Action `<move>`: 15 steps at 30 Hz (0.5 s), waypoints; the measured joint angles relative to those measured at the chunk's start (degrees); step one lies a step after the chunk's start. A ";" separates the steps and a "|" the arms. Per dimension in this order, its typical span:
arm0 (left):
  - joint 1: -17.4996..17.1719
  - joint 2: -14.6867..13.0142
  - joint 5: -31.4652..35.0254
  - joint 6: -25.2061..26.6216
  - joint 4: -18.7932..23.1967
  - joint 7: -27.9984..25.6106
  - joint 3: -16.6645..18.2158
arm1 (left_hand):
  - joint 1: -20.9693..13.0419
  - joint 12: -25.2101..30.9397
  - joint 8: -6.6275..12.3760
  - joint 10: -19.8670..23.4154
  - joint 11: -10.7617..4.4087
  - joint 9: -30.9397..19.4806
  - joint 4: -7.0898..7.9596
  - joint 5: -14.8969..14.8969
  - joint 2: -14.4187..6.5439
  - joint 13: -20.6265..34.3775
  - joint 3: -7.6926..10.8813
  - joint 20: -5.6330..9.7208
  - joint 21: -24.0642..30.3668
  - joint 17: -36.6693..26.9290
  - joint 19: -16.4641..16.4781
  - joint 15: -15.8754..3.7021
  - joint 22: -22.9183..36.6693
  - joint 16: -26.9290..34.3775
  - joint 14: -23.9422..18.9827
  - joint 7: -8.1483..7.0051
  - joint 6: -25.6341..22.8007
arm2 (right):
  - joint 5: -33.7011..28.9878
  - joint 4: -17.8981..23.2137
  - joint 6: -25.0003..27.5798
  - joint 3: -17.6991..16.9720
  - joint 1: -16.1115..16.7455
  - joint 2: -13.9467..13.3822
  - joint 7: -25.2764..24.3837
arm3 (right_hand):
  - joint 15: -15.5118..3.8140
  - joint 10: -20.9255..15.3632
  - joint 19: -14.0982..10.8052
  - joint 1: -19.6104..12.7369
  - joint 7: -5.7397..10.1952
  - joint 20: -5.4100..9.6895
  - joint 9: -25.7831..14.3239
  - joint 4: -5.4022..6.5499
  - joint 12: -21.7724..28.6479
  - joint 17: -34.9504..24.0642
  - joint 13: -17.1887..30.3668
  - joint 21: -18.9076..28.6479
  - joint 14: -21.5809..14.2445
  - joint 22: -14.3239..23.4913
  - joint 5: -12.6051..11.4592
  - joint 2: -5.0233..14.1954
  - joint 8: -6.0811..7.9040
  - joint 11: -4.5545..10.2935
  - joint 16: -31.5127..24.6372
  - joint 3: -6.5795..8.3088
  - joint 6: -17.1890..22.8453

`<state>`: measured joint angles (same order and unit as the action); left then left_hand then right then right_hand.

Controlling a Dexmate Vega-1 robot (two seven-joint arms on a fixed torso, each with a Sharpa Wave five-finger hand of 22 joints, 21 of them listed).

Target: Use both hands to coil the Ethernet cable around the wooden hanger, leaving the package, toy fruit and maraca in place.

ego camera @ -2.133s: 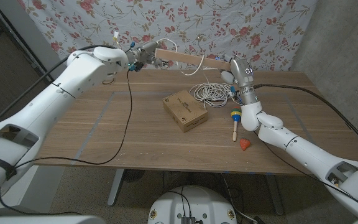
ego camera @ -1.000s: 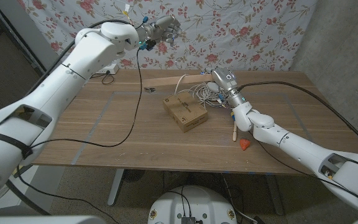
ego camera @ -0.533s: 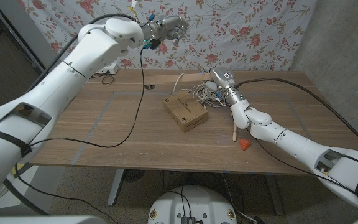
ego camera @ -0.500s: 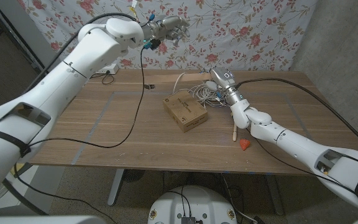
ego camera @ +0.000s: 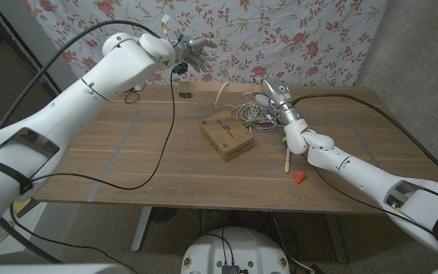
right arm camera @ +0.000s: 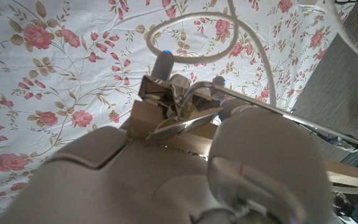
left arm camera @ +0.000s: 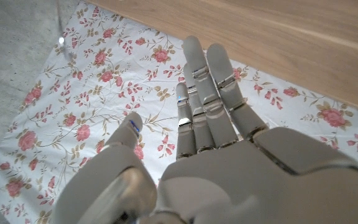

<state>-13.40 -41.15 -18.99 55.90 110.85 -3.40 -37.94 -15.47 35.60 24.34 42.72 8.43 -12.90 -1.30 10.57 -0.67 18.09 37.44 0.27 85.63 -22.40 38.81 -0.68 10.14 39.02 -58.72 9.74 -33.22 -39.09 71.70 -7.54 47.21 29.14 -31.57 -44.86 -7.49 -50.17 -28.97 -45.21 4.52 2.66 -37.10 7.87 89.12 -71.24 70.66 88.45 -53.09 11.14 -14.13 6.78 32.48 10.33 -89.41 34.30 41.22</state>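
My left hand [ego camera: 195, 52] is raised above the table's far edge in front of the floral cloth. Its fingers [left arm camera: 213, 93] are straight and apart and hold nothing. My right hand [ego camera: 269, 96] is at the back of the table, right beside the loose white Ethernet cable coil [ego camera: 247, 114]. In the right wrist view it grips the wooden hanger [right arm camera: 146, 118] by its metal clip [right arm camera: 173, 93], and a loop of the cable [right arm camera: 191, 34] arcs over it. The cardboard package [ego camera: 226, 135] lies mid-table. The maraca [ego camera: 287, 148] and the red toy fruit [ego camera: 301, 177] lie to its right.
A thin black cable [ego camera: 166, 144] hangs from my left arm and trails across the table's left half. A small dark part of the hanger shows near the far edge. The floral cloth [ego camera: 295, 30] hangs close behind the table.
Earlier both hands held the hanger in the air. The left hand let go and rose, and is still raised with its fingers spread. The right hand brought the hanger down by the coil.
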 measured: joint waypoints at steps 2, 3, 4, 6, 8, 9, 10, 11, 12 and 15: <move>-0.15 0.16 -0.43 0.26 -0.56 0.00 0.11 | 1.19 -1.16 -0.55 0.32 0.32 0.58 0.38 0.00 0.10 -0.85 -0.11 -0.82 -0.71 1.53 -0.82 0.45 -0.16 -1.45 1.32 0.00 0.00 | 0.07 -0.19 -0.09 -0.03 -0.07 0.00 -0.12 | 0.00 0.00 0.00 0.00 0.00 0.00 0.04 0.00 0.00 0.00 0.03 0.00 0.00 0.00 0.02 0.00 0.27 0.00 0.00 0.00 0.00; -0.15 0.16 -0.88 0.39 -0.56 0.06 0.11 | 2.12 -1.98 -1.01 0.33 0.48 0.91 0.71 0.00 1.02 -1.40 -0.43 -1.42 -1.42 2.60 -1.42 0.70 -0.29 -2.43 1.98 0.00 0.00 | 0.07 -0.33 -0.09 -0.03 -0.13 0.01 -0.12 | 0.00 0.00 0.00 0.00 0.00 0.00 0.06 0.00 0.00 0.00 0.03 0.00 0.00 0.00 0.05 0.00 0.35 0.00 0.00 0.00 0.00; -0.15 0.16 -1.44 0.40 -0.56 0.17 0.11 | 3.69 -2.85 -1.51 0.14 0.75 1.22 1.15 0.00 2.03 -1.97 -0.90 -2.19 -2.43 3.83 -2.11 1.12 -0.49 -3.47 2.56 0.00 0.00 | 0.07 -0.43 -0.09 -0.04 -0.18 0.01 -0.12 | 0.00 0.00 0.00 0.00 0.00 0.00 0.10 0.00 0.00 0.00 0.06 0.00 0.00 0.00 0.12 0.00 0.39 0.00 0.00 0.00 0.00; -0.15 0.16 -2.52 -0.03 -0.56 0.37 0.11 | 7.93 -4.57 -2.60 0.25 1.76 1.65 2.17 0.01 5.15 -2.94 -2.92 -5.16 -5.55 6.38 -3.85 2.17 -0.72 -5.54 3.61 0.00 0.00 | 0.07 -0.64 -0.09 -0.04 -0.26 0.02 -0.12 | 0.00 0.00 0.00 0.00 0.00 0.00 0.10 -0.11 0.00 0.00 0.06 0.00 0.01 0.00 -0.08 0.00 0.55 0.00 0.00 0.11 -0.01; -1.87 1.63 -4.03 -1.06 -4.81 0.67 2.06 | 11.17 -5.78 -3.72 0.12 2.57 1.83 3.17 0.54 8.40 -3.13 -5.14 -7.70 -8.78 8.39 -5.58 3.05 -0.82 -6.98 4.48 0.00 0.00 | 0.22 -0.86 -0.51 -0.04 -0.37 0.02 -0.48 | 0.01 0.00 0.00 0.00 0.00 0.00 0.09 -0.16 0.00 0.00 0.06 0.00 0.01 0.00 -0.13 0.00 0.58 0.00 0.00 0.15 -0.01; -2.63 2.11 -4.86 -1.63 -6.17 0.82 3.04 | 12.64 -6.26 -4.30 -0.05 2.90 1.96 3.52 0.72 9.43 -3.09 -6.31 -8.81 -10.29 9.17 -6.32 3.49 -0.78 -7.58 4.91 0.08 0.14 | 0.22 -0.97 -0.55 -0.04 -0.43 0.04 -0.53 | 0.01 0.00 0.00 0.00 0.00 0.00 0.09 -0.16 0.00 0.00 0.06 0.00 0.02 0.00 -0.22 0.00 0.67 0.00 0.00 0.15 -0.01; -3.15 2.43 -5.66 -2.12 -7.19 1.01 3.76 | 13.59 -6.80 -4.92 -0.30 3.15 1.99 3.76 0.91 10.39 -3.05 -7.54 -9.65 -11.73 9.78 -7.15 3.99 -0.73 -8.13 5.42 -0.03 0.62 | 0.22 -1.13 -0.61 -0.03 -0.50 0.06 -0.56 | 0.01 0.00 0.00 0.00 0.00 0.00 0.08 -0.16 0.00 0.00 0.06 0.00 0.02 0.00 -0.26 0.00 0.68 -0.01 0.00 0.15 0.00; -3.15 2.43 -6.19 -2.36 -7.19 1.14 3.76 | 14.07 -7.29 -5.38 -0.53 3.38 1.99 3.90 1.16 10.87 -2.89 -8.49 -10.22 -12.89 10.24 -7.72 4.21 -0.68 -8.54 5.86 -0.22 0.82 | 0.22 -1.14 -0.61 -0.03 -0.50 0.06 -0.56 | 0.01 0.00 0.00 0.00 0.00 0.00 0.07 -0.16 0.00 0.00 0.06 0.00 0.02 0.00 -0.29 0.00 0.68 -0.01 0.00 0.15 0.00; -3.15 2.43 -6.48 -2.50 -7.19 1.25 3.76 | 14.26 -7.81 -5.85 -0.95 3.58 1.99 3.93 1.35 11.06 -2.77 -9.42 -10.77 -14.09 10.62 -8.27 4.29 -0.65 -9.11 6.60 -0.05 1.04 | 0.22 -1.30 -0.61 -0.03 -0.57 0.07 -0.56 | 0.01 0.00 0.00 0.00 0.00 0.00 0.05 -0.16 0.00 0.00 0.07 0.00 0.02 0.00 -0.30 0.00 0.69 -0.01 0.00 0.15 0.00; -3.65 2.49 -7.99 -2.72 -9.63 1.94 4.64 | 14.25 -10.43 -8.05 -3.73 3.57 1.90 3.44 2.01 11.05 -2.60 -13.31 -12.11 -19.25 11.38 -10.61 5.53 -0.65 -11.55 11.01 -0.31 3.40 | 0.61 -1.53 -0.67 -0.04 -0.81 0.13 -0.90 | 0.01 0.00 0.00 0.00 0.00 0.00 0.02 -0.23 0.00 0.00 0.15 0.00 0.02 0.00 -0.29 0.00 0.68 -0.01 0.00 0.08 -0.01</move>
<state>-17.05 -38.66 -26.97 53.18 101.22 -1.46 -33.30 -1.22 25.17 16.29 38.99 12.00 -11.00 2.14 12.58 10.37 15.49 24.13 -11.83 66.38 -11.02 28.20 4.85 9.49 27.47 -47.70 9.44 -29.82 -38.49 70.17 -8.21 47.17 28.33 -31.44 -45.76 -7.48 -50.17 -28.97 -45.22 4.52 2.66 -37.07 7.64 89.12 -71.24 70.81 88.45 -53.07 11.14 -14.42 6.78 33.16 10.32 -89.41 34.37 41.21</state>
